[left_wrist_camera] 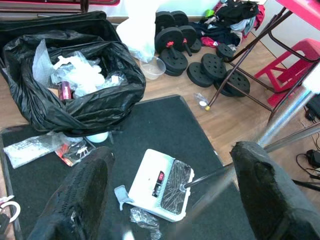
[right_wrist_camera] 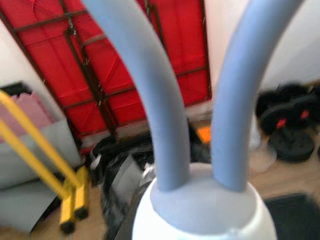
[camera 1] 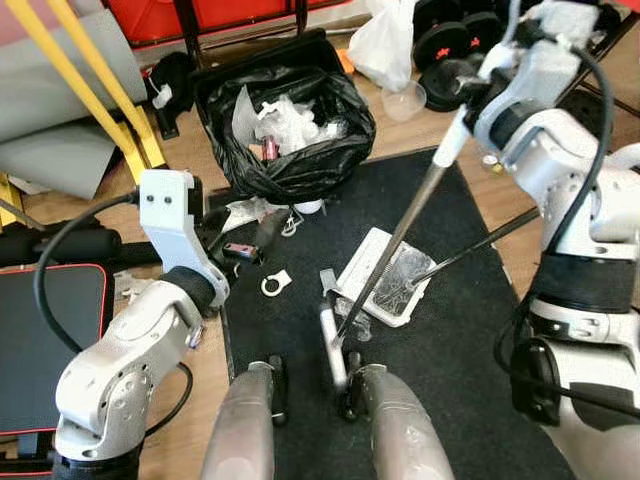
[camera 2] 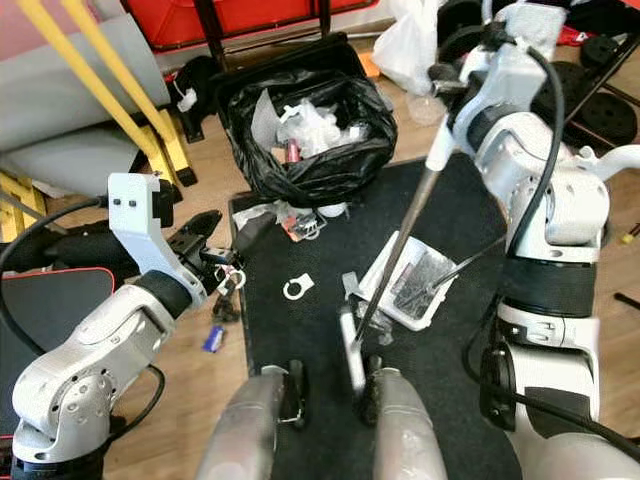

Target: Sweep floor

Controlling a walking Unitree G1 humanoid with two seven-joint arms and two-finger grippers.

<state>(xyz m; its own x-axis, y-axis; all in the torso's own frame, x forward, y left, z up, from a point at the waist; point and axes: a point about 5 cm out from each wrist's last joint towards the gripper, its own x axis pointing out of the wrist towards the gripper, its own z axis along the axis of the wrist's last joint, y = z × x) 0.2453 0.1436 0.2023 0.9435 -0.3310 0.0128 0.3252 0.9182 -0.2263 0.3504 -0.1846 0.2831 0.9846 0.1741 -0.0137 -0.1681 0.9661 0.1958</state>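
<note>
The right gripper (camera 1: pixel 470 85) is clamping the broom (camera 1: pixel 395 240), its pole slanting down-left to the dustpan (camera 1: pixel 385 275) on the mat (camera 1: pixel 460 340); the left gripper (left_wrist_camera: pixel 165 195) is hanging wide open, empty, nearer the litter (camera 2: pixel 296 289).

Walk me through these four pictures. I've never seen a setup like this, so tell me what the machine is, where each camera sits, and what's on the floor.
This is a humanoid robot with two silver arms. The two wide pictures come from cameras on its head, looking down; the other two sit on its wrists. Its right gripper is up at the top of a long metal broom handle. The left gripper is open and holds nothing, hanging over a black mat. On the mat lie a white dustpan and a small white ring. Behind it stands a black rubbish bag full of crumpled plastic, with more scraps beside it. Dumbbell weights lie on the wooden floor.
</note>
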